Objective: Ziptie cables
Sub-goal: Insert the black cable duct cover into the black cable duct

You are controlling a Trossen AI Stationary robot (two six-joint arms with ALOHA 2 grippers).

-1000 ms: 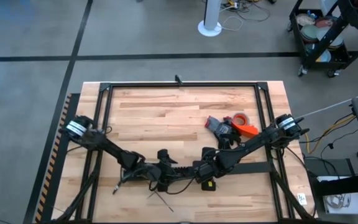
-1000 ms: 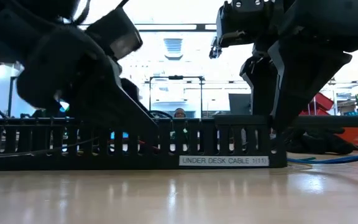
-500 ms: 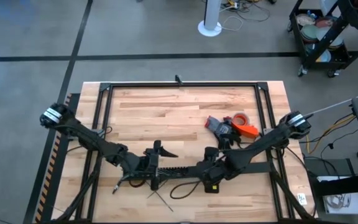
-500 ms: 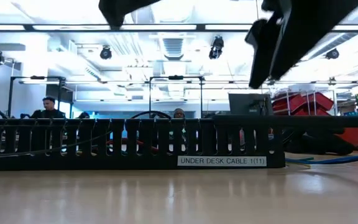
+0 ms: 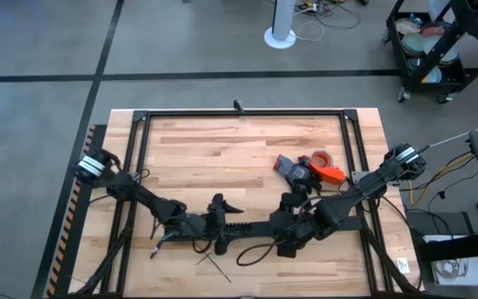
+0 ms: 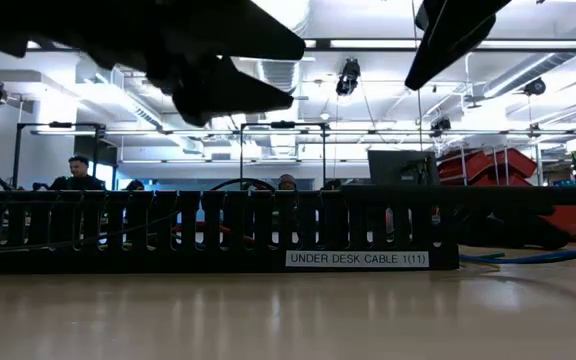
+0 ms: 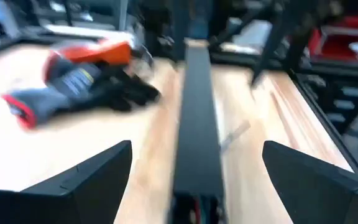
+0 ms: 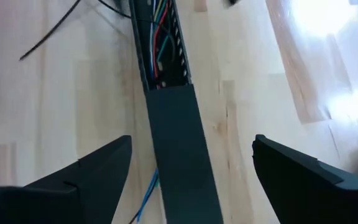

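Note:
A long black comb-toothed duct point(image 5: 256, 229) lies across the table's near half and carries the label "UNDER DESK CABLE" point(image 6: 358, 259). Its right part is closed by a flat lid point(image 8: 180, 149). In the open part, coloured cables point(image 8: 159, 43) lie inside. A thin wire loop point(image 5: 254, 253) hangs from my right arm beside the duct's near side. Two thin dark zipties point(image 5: 214, 264) lie flat nearby, also seen from the right wrist point(image 8: 48, 37). My left gripper point(image 7: 194, 186) hovers open over the duct's left part. My right gripper point(image 8: 191, 180) hovers open above the lid. Each has one finger on either side of the duct, touching nothing.
An orange tool point(image 5: 329, 172), a red tape roll point(image 5: 320, 156) and grey-and-black work gloves point(image 5: 291, 169) lie at the right, on the far side of the duct. Black frame rails point(image 5: 239, 114) edge the table. Blue wire point(image 6: 528, 258) trails at the duct's right end. People sit in the room beyond.
Both grippers have risen from the duct's top and now stand clear above it. My right gripper has also drawn a little toward the table's right edge. My left gripper went up and left, then came partly back down. The duct has stayed where it was.

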